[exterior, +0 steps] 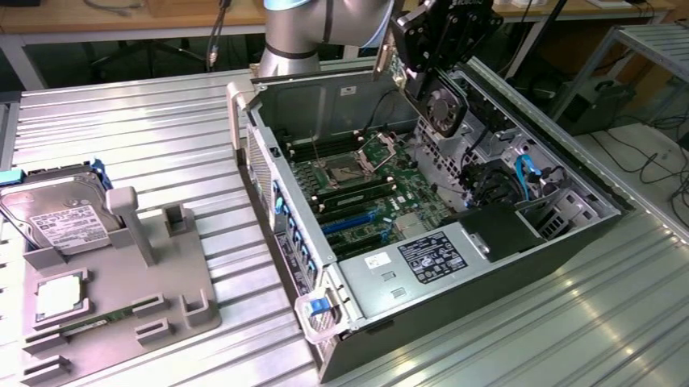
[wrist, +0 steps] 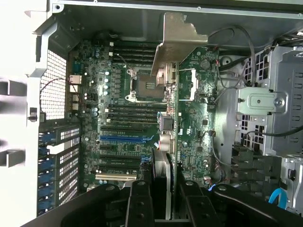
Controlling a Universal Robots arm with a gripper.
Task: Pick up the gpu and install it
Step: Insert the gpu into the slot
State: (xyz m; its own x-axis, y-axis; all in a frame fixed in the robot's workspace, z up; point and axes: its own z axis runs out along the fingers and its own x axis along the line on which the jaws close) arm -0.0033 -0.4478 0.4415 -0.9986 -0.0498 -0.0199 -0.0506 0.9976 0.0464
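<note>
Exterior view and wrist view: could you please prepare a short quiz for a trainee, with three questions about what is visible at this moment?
1. True or false: the gpu is already seated in a slot of the motherboard.
2. Choose one. What does the tool hold? A: a screwdriver. B: the gpu. C: nothing.
3. Fill the gap: the hard drive lies on the grey fixture, at the exterior view's ____ of the computer case.

Key
1. False: the card is held over the open case, clear of the board.
2. B.
3. Left.
</note>
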